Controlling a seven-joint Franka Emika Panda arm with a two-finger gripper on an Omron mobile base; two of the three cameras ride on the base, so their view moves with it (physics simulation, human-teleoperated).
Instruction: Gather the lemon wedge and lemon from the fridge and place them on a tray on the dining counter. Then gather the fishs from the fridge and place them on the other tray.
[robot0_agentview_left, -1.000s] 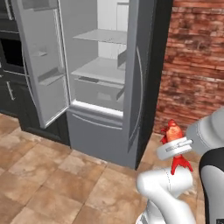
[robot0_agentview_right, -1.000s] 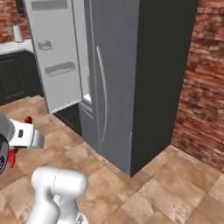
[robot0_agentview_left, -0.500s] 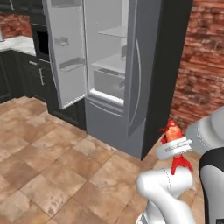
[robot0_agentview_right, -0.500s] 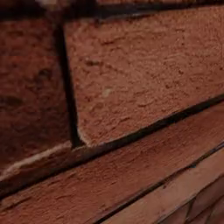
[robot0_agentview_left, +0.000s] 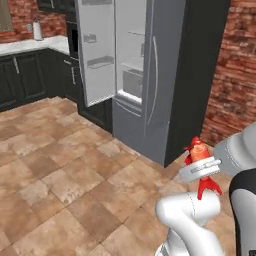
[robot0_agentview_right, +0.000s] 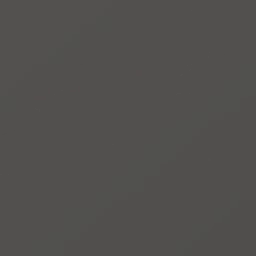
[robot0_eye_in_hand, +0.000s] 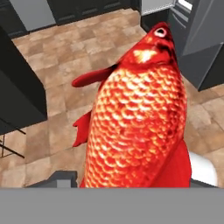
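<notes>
Claw closed across the middle of a red-orange fish, jaws standing fairly wide because of the body between them; head up, tail hanging below, at the right of the left base view. Seen from the hand camera: same fish close up, scaled flank and one eye, a side fin sticking out to the left, brown floor tiles beneath.

Further out, beyond the claw and to the far left of it: grey-silver fridge, one door swung open, white interior with pale shelves and door bins. Nothing to be seen on those shelves. Left of the fridge, dark cabinets under a pale tabletop along a brick wall, with a small white container standing on it. Brick wall also to the right of the fridge. Right base view a flat dark grey, nothing readable.

Judged step: carrying a fish away from the fridge toward the blue tray on the dining counter. Neither tray nor dining counter in sight, so contents of the trays unknown, likewise how much of the lemon part is done. Next move calls for reaching the counter, lowering over the blue tray, then opening without dropping the fish from a height. Grip sits mid-body, so probably balanced.
</notes>
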